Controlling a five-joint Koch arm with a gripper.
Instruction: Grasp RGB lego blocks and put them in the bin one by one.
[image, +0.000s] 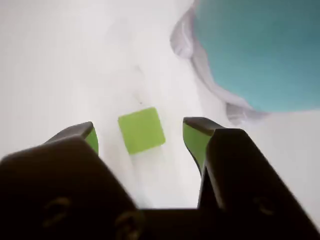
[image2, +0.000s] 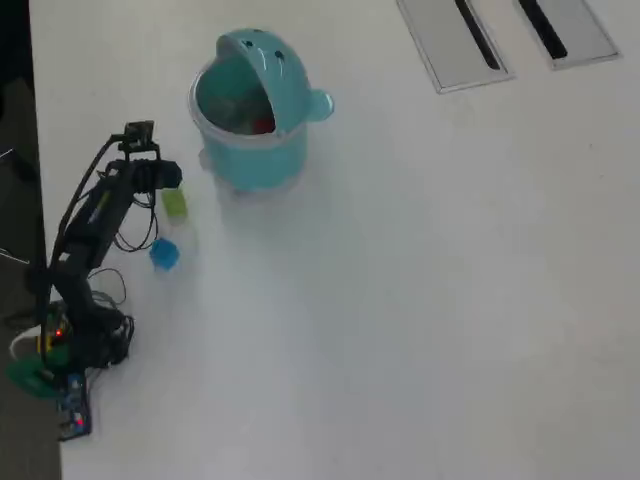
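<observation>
Hand (image: 140, 131) spread, straddling green block (image: 141, 130)

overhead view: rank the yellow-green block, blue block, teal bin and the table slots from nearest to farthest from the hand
1. Yellow-green block: right at the hand; in the wrist view it lies between the open jaws.
2. Blue block: just below the hand in the picture.
3. Teal bin: up and to the right.
4. Table slots: far top right.
</observation>
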